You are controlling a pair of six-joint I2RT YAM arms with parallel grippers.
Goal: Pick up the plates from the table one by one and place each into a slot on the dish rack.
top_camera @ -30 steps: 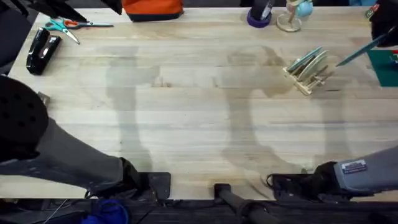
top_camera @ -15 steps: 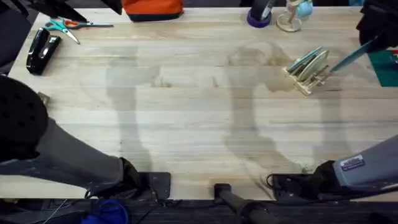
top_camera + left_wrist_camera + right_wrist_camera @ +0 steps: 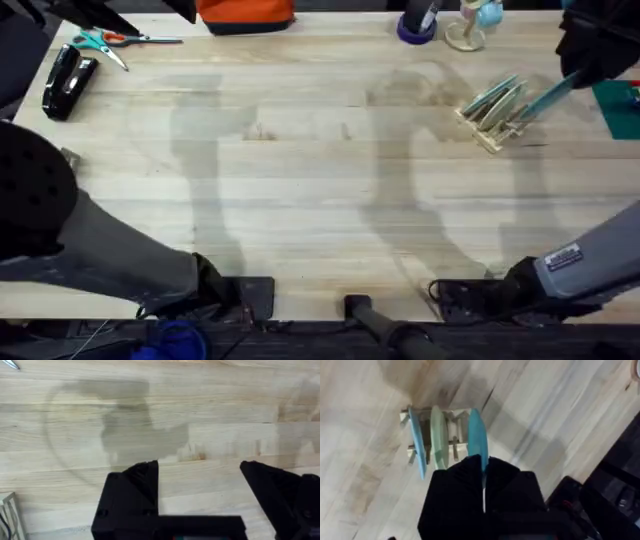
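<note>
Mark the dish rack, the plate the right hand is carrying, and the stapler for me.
dish rack (image 3: 492,128): overhead view, on its wooden pegs.
turquoise plate (image 3: 475,435): right wrist view, on its thin edge above the hand.
stapler (image 3: 66,78): overhead view, on its black body.

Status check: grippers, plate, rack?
Right gripper shut on turquoise plate, poised over the dish rack. Two plates already slotted. Left gripper open, empty. Nothing blocking.
</note>
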